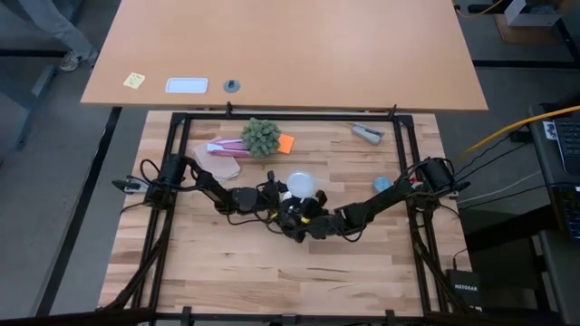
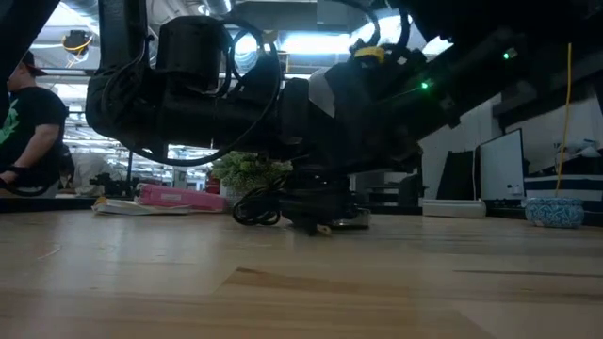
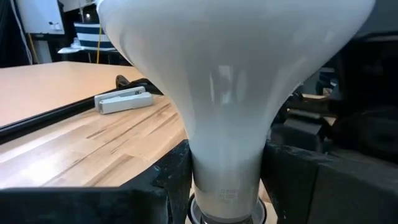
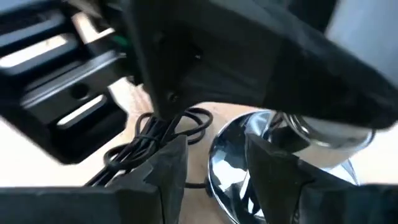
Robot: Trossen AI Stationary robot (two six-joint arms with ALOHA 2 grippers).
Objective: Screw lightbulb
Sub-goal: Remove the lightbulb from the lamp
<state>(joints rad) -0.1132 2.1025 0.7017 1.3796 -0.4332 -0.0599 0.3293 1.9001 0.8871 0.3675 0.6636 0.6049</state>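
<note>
The frosted white lightbulb (image 3: 230, 81) stands upright, dome up (image 1: 301, 184), at the middle of the table. Its grey screw base (image 4: 308, 127) points down into a chrome socket disc (image 4: 227, 165). The disc lies on the table (image 2: 334, 220), and its thin black cord (image 4: 155, 140) is coiled beside it. My left gripper (image 3: 227, 186) comes in level from the table's left (image 1: 285, 196) and is shut on the bulb. My right gripper (image 4: 214, 174) comes from the right, slanting down (image 1: 306, 220), and is part open over the socket disc. My left gripper pinches the bulb's narrow neck (image 3: 227, 168), just above the screw base, between its two fingers. The fingers come in level from the table's left and lie across the bulb. The bulb stands upright with its dome above the fingers. My right gripper has its two fingers apart above the socket disc's chrome near edge (image 4: 217, 168), and they slant down from the table's right. One finger (image 4: 280, 180) covers part of the disc. The disc sits on the table under the bulb's base.
Along the far side lie a green plant (image 1: 260, 136), a pink packet (image 1: 222, 149), an orange piece (image 1: 286, 142) and a grey-white clip (image 1: 367, 133). A blue bowl (image 1: 381, 184) stands by the right arm. A person (image 2: 24, 122) is beyond the table.
</note>
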